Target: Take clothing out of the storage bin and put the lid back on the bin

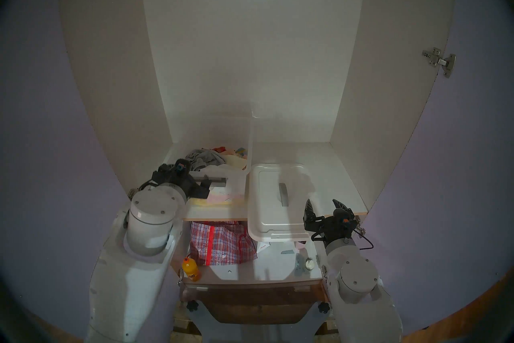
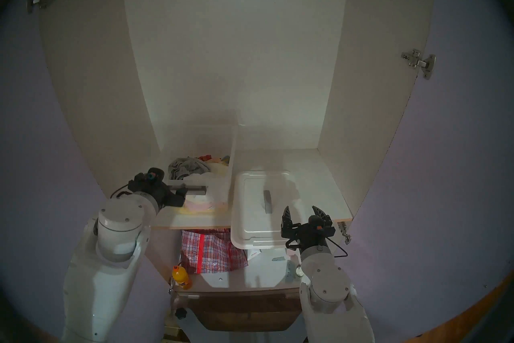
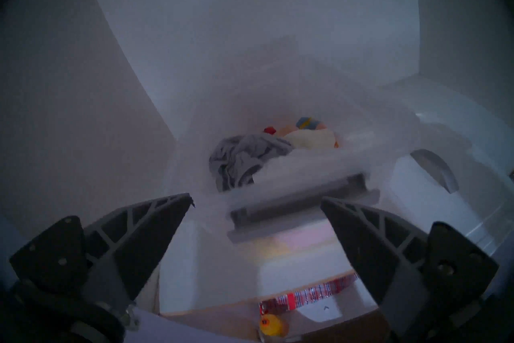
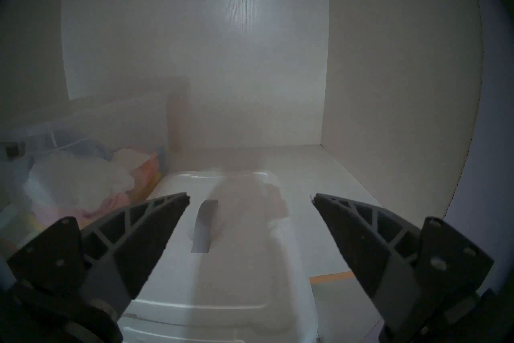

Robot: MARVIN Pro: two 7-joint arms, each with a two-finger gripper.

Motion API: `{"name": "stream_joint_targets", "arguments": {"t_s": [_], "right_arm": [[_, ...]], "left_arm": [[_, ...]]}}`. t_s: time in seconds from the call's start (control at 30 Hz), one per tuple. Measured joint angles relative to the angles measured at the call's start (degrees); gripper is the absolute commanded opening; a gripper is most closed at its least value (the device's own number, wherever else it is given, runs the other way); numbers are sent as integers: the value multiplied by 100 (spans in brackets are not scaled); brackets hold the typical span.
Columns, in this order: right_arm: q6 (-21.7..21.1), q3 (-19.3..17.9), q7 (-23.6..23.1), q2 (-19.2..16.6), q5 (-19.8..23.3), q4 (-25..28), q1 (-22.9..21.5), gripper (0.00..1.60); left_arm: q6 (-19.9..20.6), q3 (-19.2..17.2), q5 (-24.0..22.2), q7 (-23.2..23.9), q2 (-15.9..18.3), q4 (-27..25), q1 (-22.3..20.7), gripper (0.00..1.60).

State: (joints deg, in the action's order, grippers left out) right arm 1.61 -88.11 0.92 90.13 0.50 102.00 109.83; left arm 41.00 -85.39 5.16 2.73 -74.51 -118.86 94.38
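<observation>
Here, from my own cameras:
Storage bin: the see-through rectangular plastic storage bin stands uncovered on the white cupboard shelf, left of centre in the head view, its grey bar latch on the short side facing me.
Lid: the flat white opaque plastic lid with a grey arched centre handle lies on the shelf just right of the bin, its near edge jutting past the shelf's front.
Clothing: a pale, wrinkled white fabric garment shows through the bin's wall in my right wrist view; a grey ruffled garment and some coloured pieces lie beside it inside.
Left gripper: my left gripper is spread wide and empty, right at the bin's latch side; I cannot tell whether it touches.
Right gripper: my right gripper is also spread wide, holding nothing, at the lid's near right corner, lower right of the head view.
Lower shelf: a red-and-blue checked woven bag and a small orange bottle sit below the upper shelf, bottom centre.
</observation>
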Motion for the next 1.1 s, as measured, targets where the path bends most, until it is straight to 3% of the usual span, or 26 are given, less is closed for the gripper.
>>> {"name": "stream_joint_targets", "arguments": {"t_s": [0.07,0.2,0.23,0.37,0.5,0.63,0.9,1.1], "right_arm": [[0,-1,0,0,0,0,1,160],[0,-1,0,0,1,0,0,160],[0,-2,0,-1,1,0,1,160],[0,-2,0,-1,1,0,0,160],[0,-2,0,-1,1,-2,1,160],[1,-2,0,0,1,-12,-8,160],[1,-1,0,0,1,-22,-7,160],[1,-2,0,-1,1,-25,-6,160]], "left_arm": [[-210,-61,-205,218,37,128,-206,160],[-1013,-278,-980,674,120,274,-410,160],[-1288,-277,-1243,881,287,429,-532,160],[-1111,-256,-1490,1131,619,702,-900,160],[-384,-169,-1758,1816,1015,1436,-1307,160],[-297,-119,-1739,2050,1316,2075,-1683,160],[-586,133,-1586,2019,1136,2992,-2481,160],[-1480,427,-1404,1819,807,3919,-3067,160]]}}
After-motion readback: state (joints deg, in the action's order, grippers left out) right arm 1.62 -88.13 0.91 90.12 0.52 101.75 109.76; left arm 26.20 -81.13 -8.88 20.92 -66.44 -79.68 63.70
